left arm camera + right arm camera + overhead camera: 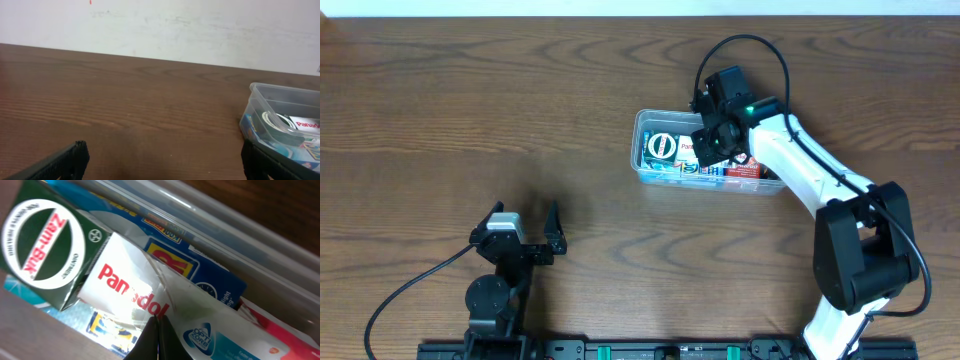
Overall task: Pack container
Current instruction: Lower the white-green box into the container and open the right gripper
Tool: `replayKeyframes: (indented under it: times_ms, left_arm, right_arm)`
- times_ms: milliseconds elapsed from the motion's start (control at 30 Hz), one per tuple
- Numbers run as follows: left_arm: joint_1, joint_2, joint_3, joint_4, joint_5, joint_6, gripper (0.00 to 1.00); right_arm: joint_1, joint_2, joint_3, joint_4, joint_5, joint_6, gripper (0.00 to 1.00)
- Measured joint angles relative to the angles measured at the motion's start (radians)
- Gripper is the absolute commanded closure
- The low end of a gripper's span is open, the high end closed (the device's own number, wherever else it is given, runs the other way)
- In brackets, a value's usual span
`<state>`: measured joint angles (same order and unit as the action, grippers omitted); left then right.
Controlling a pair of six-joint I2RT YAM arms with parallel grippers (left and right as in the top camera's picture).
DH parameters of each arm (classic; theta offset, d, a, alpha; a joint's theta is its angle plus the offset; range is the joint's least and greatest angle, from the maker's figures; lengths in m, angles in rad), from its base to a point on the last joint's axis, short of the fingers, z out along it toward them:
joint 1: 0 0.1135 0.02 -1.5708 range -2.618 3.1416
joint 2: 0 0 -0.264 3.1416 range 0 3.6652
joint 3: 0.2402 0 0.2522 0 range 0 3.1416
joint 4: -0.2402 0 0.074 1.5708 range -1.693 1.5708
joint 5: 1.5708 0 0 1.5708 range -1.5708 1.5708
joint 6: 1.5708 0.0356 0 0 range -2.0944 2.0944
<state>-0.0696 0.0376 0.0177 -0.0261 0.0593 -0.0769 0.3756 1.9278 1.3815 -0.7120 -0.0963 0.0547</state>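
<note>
Plastic, clear and thin-walled, is what the container [639, 152] is made of, so I judge it light even when loaded, a little springy at the sides and slick under metal fingers. If I had to move it, I would pinch the rolled rim on a short side, or push low on a wall, not squeeze across the middle. It is a rectangular tub with rounded corners, see-through enough that the cartons inside read plainly. A green Zam-Buk box [45, 245] lies against a white Panadol box [125, 290], with a blue carton [200, 275] behind them near the container's wall. It sits on the tabletop [470, 100] right of centre, nearer the far edge than the near one. My right gripper [707, 148] hangs over its contents, tips pressed together with nothing visible between them in the wrist view. My left gripper [527, 222] rests well apart near the near edge, jaws spread wide and empty, its camera catching the container's corner off to one side.
</note>
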Motion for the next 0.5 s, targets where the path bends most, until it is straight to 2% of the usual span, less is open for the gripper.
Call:
replayKeyframes:
  times_ms: [500]
  left_arm:
    - [0.000,0.000,0.000,0.000,0.000,0.000,0.02]
  right_arm:
    - [0.000,0.015,0.044,-0.034,0.009,0.026,0.99]
